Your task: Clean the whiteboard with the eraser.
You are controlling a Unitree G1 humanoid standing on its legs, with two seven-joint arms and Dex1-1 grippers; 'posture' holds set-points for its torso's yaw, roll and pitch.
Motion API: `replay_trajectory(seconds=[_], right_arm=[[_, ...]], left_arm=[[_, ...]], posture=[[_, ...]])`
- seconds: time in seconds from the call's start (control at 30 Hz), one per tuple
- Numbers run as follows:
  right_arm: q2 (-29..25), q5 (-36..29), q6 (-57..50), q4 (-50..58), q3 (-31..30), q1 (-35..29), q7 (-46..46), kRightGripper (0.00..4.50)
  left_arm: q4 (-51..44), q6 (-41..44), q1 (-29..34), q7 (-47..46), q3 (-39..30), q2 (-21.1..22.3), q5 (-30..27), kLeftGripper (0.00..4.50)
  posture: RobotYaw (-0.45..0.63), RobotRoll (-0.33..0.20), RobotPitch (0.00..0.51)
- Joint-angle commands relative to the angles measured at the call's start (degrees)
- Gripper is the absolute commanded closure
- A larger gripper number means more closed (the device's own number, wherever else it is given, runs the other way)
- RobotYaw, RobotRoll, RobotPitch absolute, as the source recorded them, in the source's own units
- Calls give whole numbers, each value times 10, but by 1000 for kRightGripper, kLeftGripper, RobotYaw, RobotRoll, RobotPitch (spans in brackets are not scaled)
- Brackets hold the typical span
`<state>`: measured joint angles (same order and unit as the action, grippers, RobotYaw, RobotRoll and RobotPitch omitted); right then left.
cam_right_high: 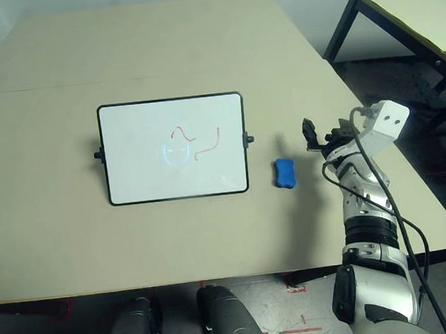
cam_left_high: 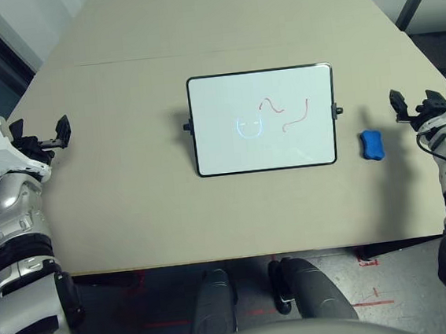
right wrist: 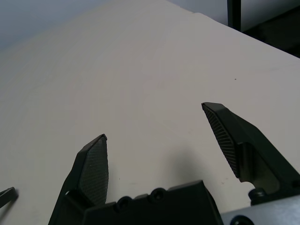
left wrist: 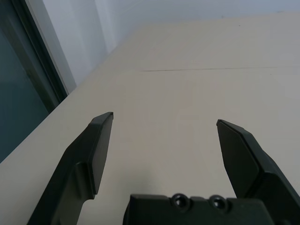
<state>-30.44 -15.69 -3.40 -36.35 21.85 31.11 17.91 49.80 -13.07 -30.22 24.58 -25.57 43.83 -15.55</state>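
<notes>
Left eye view: one whiteboard (cam_left_high: 263, 120) is standing tilted near the middle of a beige table (cam_left_high: 132, 207), its black frame carrying two small side knobs. One glowing blue face reflection (cam_left_high: 248, 127) and two red squiggles (cam_left_high: 285, 112) are showing on its white surface. One blue eraser (cam_left_high: 372, 145) is resting on the table just beside the board's right edge, apart from the frame, with bare tabletop between it and the right gripper (cam_left_high: 411, 105). Nothing is standing between either arm and the board or the eraser. A seam (cam_left_high: 118, 62) is running across the table beyond the board, and in the right eye view a second table (cam_right_high: 413, 6) is standing off to the far right, well apart from the work area.

Both grippers are hovering over the tabletop at the table's sides, well clear of the board. The left gripper (cam_left_high: 52, 137) is sitting wide apart near the left edge, holding nothing; in its wrist view its two black fingers (left wrist: 91, 154) are spread with only bare table between them. The right gripper is likewise spread wide, near the eraser but not touching it; in its wrist view the ribbed pads (right wrist: 96, 171) are framing empty tabletop.
</notes>
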Motion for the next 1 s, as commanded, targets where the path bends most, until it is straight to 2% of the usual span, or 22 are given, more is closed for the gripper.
replay_trajectory(seconds=[0.03,0.2,0.37,0.47,0.6,0.73,0.87,1.0], right_arm=[[-1,-6,-2,3,7,-7,-1,24],[-9,-10,-16,23,14,-11,-8,24],[-20,-20,-106,105,16,-25,-29,24],[-28,-47,-226,194,18,-42,-38,24],[-54,-68,-413,323,3,-68,-50,24],[-77,-85,-583,414,-14,-59,-60,24],[-69,-79,-685,456,-31,-33,-81,24],[-52,-71,-738,470,-48,-12,-93,24]], left_arm=[[13,-4,-4,1,7,-5,6,6],[17,-2,-17,5,13,-14,8,6],[-14,24,-38,39,21,-9,-8,6],[-80,97,-49,102,31,2,-37,6],[-209,235,-59,172,55,28,-80,6],[-319,367,-72,237,99,54,-118,6],[-409,469,-83,267,126,61,-157,6],[-479,531,-94,256,150,35,-182,6]], posture=[[-98,0,143],[-128,0,135],[-147,0,134],[-130,0,126],[-136,0,119],[-148,0,113],[-148,0,108],[-147,0,108]])
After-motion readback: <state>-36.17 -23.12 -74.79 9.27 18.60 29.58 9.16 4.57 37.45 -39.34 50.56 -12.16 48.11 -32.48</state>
